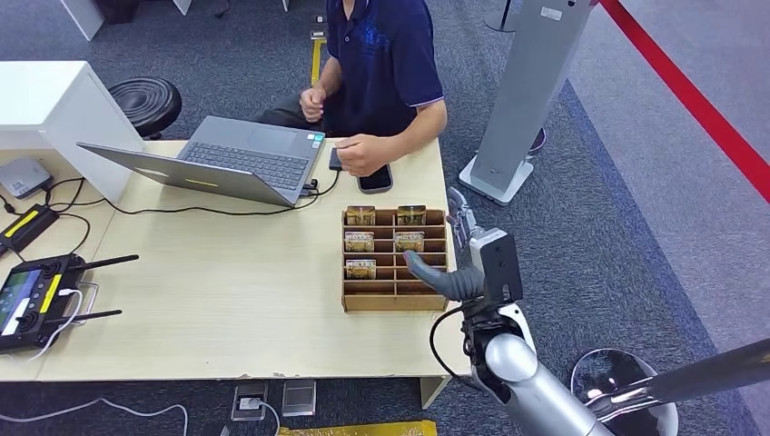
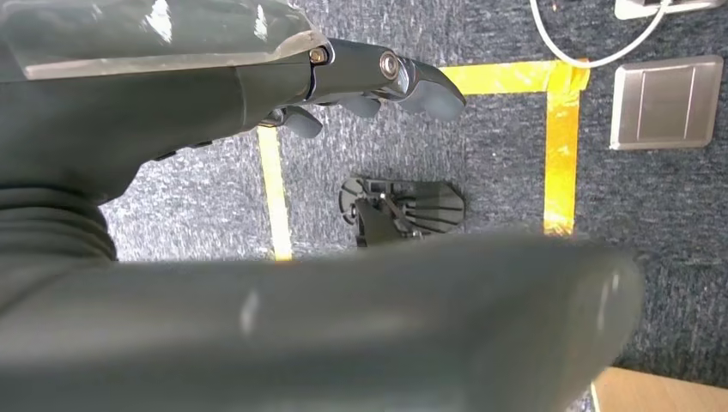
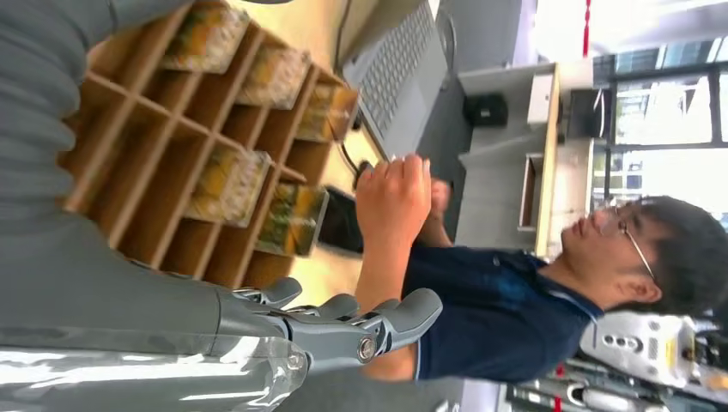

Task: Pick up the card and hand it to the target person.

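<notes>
The right hand (image 1: 460, 257) hovers empty, fingers spread, at the right edge of the slotted wooden card tray (image 1: 394, 301) on the pale wooden counter (image 1: 227, 300). Yellow-green cards (image 1: 360, 242) stand in the tray's far slots. Beyond sits a person in a navy shirt (image 1: 381, 64). The left hand (image 2: 257, 94) hangs empty over grey carpet (image 2: 670, 197), fingers loosely extended.

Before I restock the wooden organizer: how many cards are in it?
5 cards in the organizer: left and right of the back row, left and right of the second, left of the third. The right hand may hide more.
</notes>
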Robot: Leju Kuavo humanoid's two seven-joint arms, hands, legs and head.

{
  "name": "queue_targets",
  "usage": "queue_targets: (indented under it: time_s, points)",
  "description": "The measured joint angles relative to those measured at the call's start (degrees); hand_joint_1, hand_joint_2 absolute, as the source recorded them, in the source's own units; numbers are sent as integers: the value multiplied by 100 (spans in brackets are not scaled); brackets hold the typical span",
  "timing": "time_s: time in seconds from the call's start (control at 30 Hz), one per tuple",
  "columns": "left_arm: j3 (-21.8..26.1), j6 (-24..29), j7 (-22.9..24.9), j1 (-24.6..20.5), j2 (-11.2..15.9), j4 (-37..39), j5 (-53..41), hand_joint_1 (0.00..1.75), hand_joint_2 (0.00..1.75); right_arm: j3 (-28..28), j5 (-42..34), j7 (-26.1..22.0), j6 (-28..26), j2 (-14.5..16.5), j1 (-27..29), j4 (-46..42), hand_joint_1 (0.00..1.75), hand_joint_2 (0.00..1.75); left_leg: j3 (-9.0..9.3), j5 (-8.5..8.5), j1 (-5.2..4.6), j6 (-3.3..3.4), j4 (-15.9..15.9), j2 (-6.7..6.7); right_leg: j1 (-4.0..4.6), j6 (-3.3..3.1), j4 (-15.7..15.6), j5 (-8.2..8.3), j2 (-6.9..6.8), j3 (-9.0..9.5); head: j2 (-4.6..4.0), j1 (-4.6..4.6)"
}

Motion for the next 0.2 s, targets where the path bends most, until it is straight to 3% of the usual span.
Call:
queue_targets:
  time_s: [0.2]
  points:
    - [11, 40, 53, 6, 0, 0, 33, 0, 0, -100, -47, -11, 130, -210, 588, -491, 0, 175, -1, 0, 0, 0, 0, 0, 0, 0, 0, 0, 0, 1, 0, 4]
